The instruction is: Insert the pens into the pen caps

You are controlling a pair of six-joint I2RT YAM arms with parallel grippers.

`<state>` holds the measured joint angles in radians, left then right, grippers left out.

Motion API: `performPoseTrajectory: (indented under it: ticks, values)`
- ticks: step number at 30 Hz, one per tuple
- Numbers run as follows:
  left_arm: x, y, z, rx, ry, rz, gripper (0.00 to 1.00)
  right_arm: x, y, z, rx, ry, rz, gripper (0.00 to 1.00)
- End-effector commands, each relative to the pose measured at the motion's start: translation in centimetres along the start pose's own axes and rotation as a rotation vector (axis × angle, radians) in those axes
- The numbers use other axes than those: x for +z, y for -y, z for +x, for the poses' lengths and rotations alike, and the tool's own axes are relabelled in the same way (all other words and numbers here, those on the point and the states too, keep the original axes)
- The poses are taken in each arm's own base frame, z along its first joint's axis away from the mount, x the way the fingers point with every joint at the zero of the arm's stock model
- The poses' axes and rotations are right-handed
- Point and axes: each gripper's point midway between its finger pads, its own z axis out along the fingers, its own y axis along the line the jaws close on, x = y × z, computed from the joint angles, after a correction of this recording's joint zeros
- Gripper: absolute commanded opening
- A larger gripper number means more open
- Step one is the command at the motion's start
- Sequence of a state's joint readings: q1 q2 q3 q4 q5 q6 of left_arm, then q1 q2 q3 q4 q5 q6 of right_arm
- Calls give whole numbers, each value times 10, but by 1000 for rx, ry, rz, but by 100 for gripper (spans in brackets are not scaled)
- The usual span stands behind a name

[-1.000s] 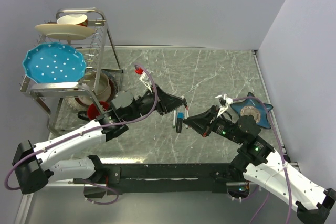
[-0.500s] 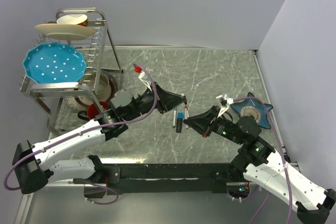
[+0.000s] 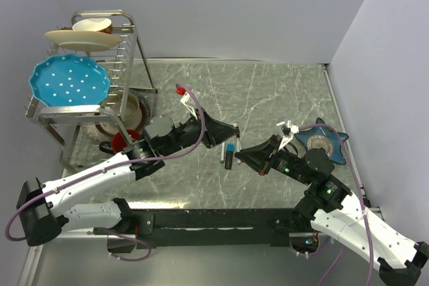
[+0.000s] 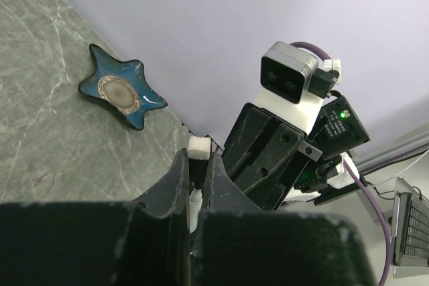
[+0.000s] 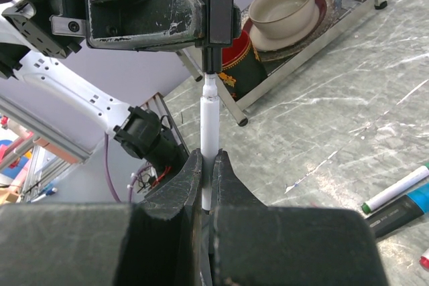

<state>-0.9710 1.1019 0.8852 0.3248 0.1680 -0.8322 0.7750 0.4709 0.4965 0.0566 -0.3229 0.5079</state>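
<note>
Between the two arms, held up off the table (image 3: 268, 92), a thin white pen (image 5: 208, 125) is grasped in the right gripper (image 5: 208, 160), whose fingers are clenched on the lower part of its barrel. In the right wrist view the pen's long axis runs straight up out of the jaws, the narrow nib end pointing away from that gripper. The nib meets the mouth of a dark cap (image 5: 212, 59). The left gripper (image 4: 199, 160), closed tight, holds that cap in line with the pen, and the cap's white end pokes out past the fingertips. Seen from above, the two grippers face each other nose to nose near the middle of the table.

On the table just beside them lie the loose pens: a white one with a green cap (image 5: 395, 190) and the thick black and blue marker (image 5: 402, 209) side by side.

The table is grey-green stone with pale veins. Plain lilac-white walls close it in. A wire dish rack (image 3: 137, 51) stands at the left carrying a blue dotted plate (image 3: 69, 84), and a blue star-shaped dish (image 3: 322, 142) sits at the right.
</note>
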Motion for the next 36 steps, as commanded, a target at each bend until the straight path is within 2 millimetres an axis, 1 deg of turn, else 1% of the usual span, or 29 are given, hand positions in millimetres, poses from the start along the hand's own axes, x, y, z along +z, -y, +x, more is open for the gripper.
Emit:
performPoseTrajectory:
  ticks: [1, 10, 17, 20, 23, 25, 26, 27, 28, 29, 31, 32, 33, 34, 36]
  values:
    - [0, 21, -9, 44, 11, 62, 1, -1, -6, -11, -15, 40, -12, 0]
    - [-9, 21, 6, 81, -49, 68, 1, -4, -3, -21, -26, 72, 24, 0]
    - [-8, 19, 17, 91, -102, 62, 1, -5, -7, -27, -42, 75, 21, 0]
    - [-6, 21, 26, 79, -138, 81, 1, -5, -6, -28, -59, 76, 23, 0]
    - [-4, 14, 39, 67, -187, 60, 1, -6, -3, -35, -79, 91, 51, 0]
    - [-4, 13, 43, 62, -193, 65, 1, -6, -2, -42, -89, 116, 63, 0]
    - [-5, 9, 51, 48, -205, 63, 1, -5, -3, -44, -91, 122, 65, 0]
    - [-4, 13, 49, 50, -183, 87, 1, -5, -3, -49, -93, 137, 69, 0]
    - [-4, 14, 54, 47, -187, 96, 1, -5, -2, -54, -98, 156, 83, 0]
    - [-5, 10, 61, 43, -196, 94, 1, -3, -1, -57, -103, 166, 88, 0]
    - [-3, 9, 74, 48, -212, 99, 1, -2, -1, -69, -124, 200, 100, 0]
    - [-2, 0, 80, 32, -209, 66, 1, 1, 5, -75, -130, 212, 140, 0]
    - [-2, -2, 84, 24, -215, 64, 1, 2, 4, -84, -143, 230, 149, 0]
    - [-2, -6, 91, 13, -220, 69, 1, 3, 6, -89, -165, 234, 167, 0]
    - [-3, -11, 96, -14, -220, 58, 1, 8, 14, -101, -183, 255, 224, 0]
